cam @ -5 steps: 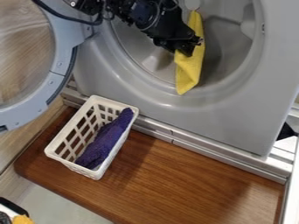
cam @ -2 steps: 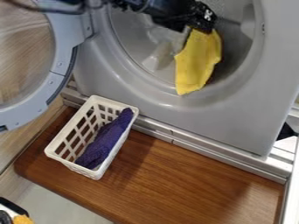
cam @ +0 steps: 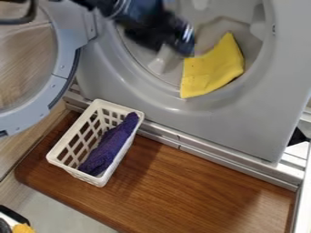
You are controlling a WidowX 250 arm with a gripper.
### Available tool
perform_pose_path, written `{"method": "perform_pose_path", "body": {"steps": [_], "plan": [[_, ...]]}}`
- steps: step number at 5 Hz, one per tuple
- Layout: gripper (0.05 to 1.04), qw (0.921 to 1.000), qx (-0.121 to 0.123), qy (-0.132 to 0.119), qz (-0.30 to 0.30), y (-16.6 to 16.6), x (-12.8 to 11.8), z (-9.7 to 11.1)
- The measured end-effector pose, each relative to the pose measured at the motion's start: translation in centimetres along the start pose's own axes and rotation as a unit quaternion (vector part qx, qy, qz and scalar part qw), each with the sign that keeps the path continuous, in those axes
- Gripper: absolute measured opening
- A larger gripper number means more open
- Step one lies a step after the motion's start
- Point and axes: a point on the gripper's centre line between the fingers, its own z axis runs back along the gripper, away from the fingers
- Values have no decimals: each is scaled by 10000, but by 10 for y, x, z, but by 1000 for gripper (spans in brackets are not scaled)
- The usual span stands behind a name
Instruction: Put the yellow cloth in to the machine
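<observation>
- Yellow cloth (cam: 213, 68): lying across the lower lip of the machine (cam: 255, 113), its upper corner pointing into the drum (cam: 228, 22), its lower edge resting out on the rim. Sitting there, I judge, as a part-finished load: mostly inside the opening, probably wanting one more push to clear the lip.
- Door (cam: 65, 50) standing wide open to the left, leaving the mouth free for arm and cloth.
- White basket (cam: 72, 129) standing on the wooden board (cam: 200, 182) just below the opening, holding the purple cloth (cam: 112, 145); likely serving as the laundry supply, and keeping that piece apart from this job.
- Arm (cam: 137, 16) slanting in from the top edge, passing beside the door; the route is presumably giving it a straight line into the drum.
- Gripper (cam: 184, 44) hanging in the opening, beside the yellow cloth's upper left corner. Blurring there; I cannot tell whether it is spread or pressed together, nor whether it is touching or pinching the corner.
- Judging the risk: soft cloth could be sliding back outward if the lower edge is staying on the rim.
</observation>
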Motion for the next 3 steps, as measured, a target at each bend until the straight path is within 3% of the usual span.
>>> {"method": "perform_pose_path", "body": {"steps": [1, 2, 3], "plan": [[1001, 9913, 325, 1254, 227, 7, -39, -6], [1001, 9780, 646, 1956, 343, 10, -69, -20], [1001, 9757, 693, 2057, 295, 10, -88, -30]]}}
